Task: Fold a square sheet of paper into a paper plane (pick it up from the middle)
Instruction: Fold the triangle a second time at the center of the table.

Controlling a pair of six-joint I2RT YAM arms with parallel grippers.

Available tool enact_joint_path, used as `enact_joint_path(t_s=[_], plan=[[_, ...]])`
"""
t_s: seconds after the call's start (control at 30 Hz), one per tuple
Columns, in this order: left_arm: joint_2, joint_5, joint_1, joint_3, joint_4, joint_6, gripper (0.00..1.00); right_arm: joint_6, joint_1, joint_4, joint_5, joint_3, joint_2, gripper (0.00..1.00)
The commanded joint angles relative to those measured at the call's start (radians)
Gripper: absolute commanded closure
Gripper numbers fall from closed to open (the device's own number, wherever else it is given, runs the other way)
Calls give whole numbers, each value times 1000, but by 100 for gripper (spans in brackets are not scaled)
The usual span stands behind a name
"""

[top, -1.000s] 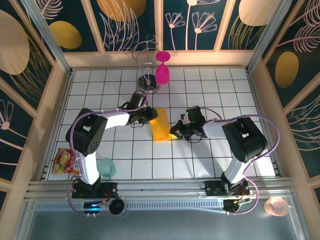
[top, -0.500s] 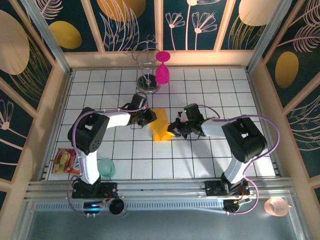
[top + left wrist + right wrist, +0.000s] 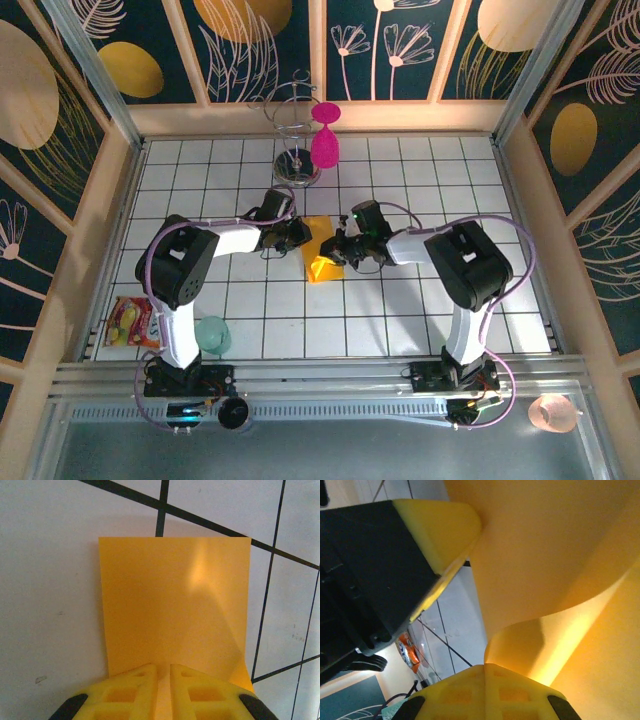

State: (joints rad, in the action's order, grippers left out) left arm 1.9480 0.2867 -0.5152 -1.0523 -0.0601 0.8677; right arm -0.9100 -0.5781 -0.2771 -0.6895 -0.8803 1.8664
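Dragging the right edge of the paper point(image 3: 318, 258) leftward over the last second with the right end effector point(image 3: 341, 250); curling the sheet over itself, narrowing it as seen from above. Judging the first lengthwise fold as getting underway. Clamping that raised edge, fingers pressed together on it. Pressing the left part down on the table with the left end effector point(image 3: 161, 672). Keeping the paper mid-table point(image 3: 400, 320), slightly toward the far edge.
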Motion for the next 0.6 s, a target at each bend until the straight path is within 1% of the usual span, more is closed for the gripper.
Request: enact_joint_path(t_s=[0.0, 0.23, 0.57], plan=[[15, -22, 3, 27, 34, -13, 85, -22, -13, -40, 6, -30, 26, 100], [14, -17, 3, 32, 25, -10, 86, -25, -19, -19, 46, -53, 49, 100], [12, -12, 3, 35, 20, -9, 86, -28, -23, -20, 56, -76, 76, 100]])
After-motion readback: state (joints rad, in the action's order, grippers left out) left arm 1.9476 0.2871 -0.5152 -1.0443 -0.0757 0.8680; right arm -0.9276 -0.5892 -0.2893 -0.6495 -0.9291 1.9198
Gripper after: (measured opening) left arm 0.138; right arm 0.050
